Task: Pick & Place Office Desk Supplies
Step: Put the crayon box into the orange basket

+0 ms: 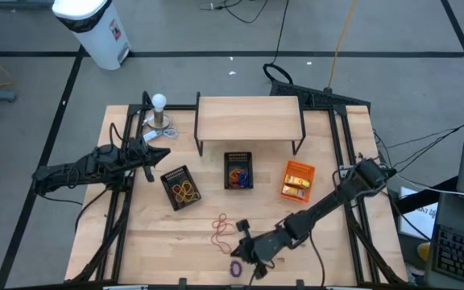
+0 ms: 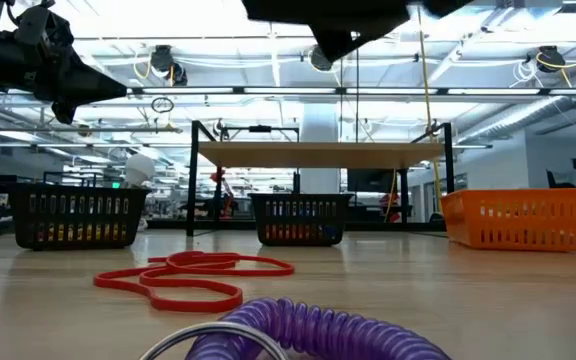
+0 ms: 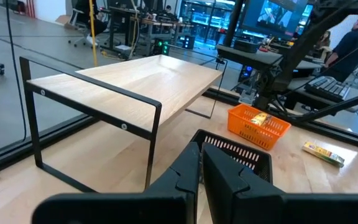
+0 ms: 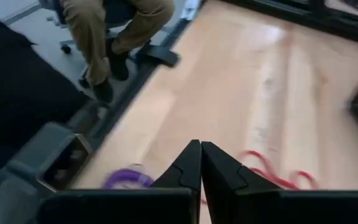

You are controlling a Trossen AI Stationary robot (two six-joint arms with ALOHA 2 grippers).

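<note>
Left tool (image 1: pixel 161 155): clenched with nothing in it, held at the left of the high view, above the tabletop (image 1: pixel 337 234) near the left bin (image 1: pixel 180 187).
Right tool (image 1: pixel 240 251): clenched, empty, low centre of the high view (beside the bands).
Red bands (image 1: pixel 221 229): lying loose on the tabletop, lower centre.
Purple coil (image 1: pixel 236 268): at the bottom edge, just below the right tool.
Yellow bands (image 1: pixel 185 191): seen inside the left bin.
</note>
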